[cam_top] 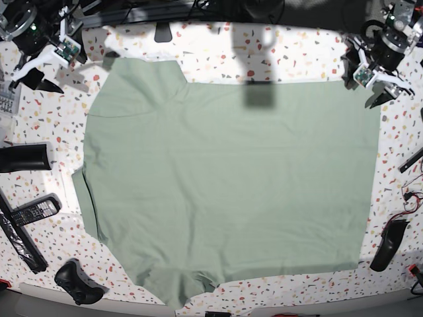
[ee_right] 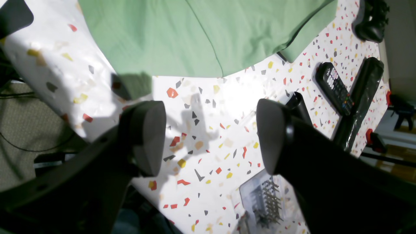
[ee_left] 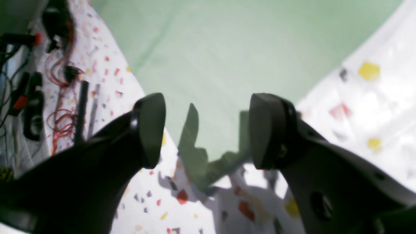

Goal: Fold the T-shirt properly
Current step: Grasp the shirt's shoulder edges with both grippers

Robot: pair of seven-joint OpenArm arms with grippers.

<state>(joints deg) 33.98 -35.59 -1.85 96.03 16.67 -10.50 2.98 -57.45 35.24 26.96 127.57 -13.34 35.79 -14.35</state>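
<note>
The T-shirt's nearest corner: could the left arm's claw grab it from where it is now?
Probably yes. The left gripper hangs open right over a corner of the T-shirt, which lies flat on the table. Nothing sits between them.

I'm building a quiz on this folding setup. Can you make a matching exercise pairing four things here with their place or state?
Things:
1. T-shirt
2. remote control
3. game controller
4. left end effector

Places or states:
A. near the table's front corner
B. spread flat mid-table
C. open over the shirt's corner
D. beside the shirt's sleeve side

Pairs: 1-B, 2-D, 3-A, 4-C
</note>
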